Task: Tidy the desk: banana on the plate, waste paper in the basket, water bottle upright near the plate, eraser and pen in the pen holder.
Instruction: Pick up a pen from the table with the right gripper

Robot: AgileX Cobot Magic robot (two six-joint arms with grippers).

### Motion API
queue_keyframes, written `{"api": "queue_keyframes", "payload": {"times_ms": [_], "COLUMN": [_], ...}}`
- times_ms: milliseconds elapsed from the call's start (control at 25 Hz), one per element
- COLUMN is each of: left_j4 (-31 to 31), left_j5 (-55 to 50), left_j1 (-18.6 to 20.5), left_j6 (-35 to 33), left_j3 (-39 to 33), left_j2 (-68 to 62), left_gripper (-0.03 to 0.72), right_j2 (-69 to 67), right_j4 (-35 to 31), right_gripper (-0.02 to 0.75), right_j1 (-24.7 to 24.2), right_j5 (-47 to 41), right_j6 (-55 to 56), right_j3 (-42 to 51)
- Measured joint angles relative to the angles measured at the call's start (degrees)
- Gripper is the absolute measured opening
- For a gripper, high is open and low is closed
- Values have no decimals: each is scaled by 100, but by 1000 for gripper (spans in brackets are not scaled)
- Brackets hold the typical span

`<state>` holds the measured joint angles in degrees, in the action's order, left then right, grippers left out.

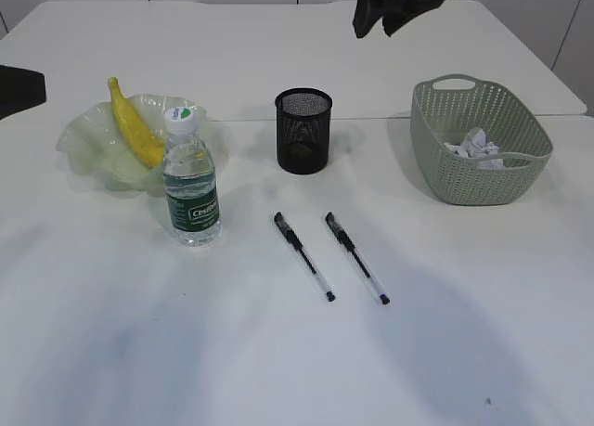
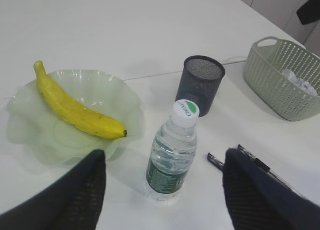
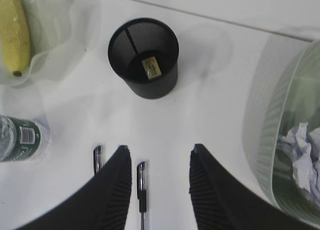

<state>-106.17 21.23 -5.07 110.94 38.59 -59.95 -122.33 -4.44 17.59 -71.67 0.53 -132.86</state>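
Observation:
A yellow banana [image 1: 135, 127] lies on the pale green plate [image 1: 79, 148]. A water bottle [image 1: 191, 180] stands upright just right of the plate. The black mesh pen holder [image 1: 303, 129] has an eraser [image 3: 150, 68] at its bottom. Two pens [image 1: 303, 256] [image 1: 356, 257] lie on the table in front of the holder. Crumpled waste paper [image 1: 480, 148] lies in the green basket [image 1: 436, 157]. My left gripper [image 2: 165, 152] is open and empty, above and in front of the bottle [image 2: 172, 155]. My right gripper [image 3: 160, 149] is open and empty, high above the pens [image 3: 141, 185].
The right gripper [image 1: 385, 8] hangs at the top of the exterior view, left of the basket. A dark part of the left arm [image 1: 19, 87] shows at the left edge. A seam between two table tops [image 1: 371, 119] runs behind the holder.

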Motion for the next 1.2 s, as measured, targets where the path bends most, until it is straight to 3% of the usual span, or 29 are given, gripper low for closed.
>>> {"api": "queue_keyframes", "payload": {"times_ms": [360, 1200], "left_j4": [0, 0], "left_j5": [81, 67], "left_j1": [0, 0], "left_j6": [0, 0], "left_j3": [0, 0], "left_j2": [0, 0], "left_gripper": [512, 512], "right_j2": [929, 2805], "right_j4": [167, 288], "right_gripper": [295, 295], "right_j1": [0, 0], "right_j5": [-6, 13], "right_j6": [0, 0], "right_j3": [1570, 4195]}}
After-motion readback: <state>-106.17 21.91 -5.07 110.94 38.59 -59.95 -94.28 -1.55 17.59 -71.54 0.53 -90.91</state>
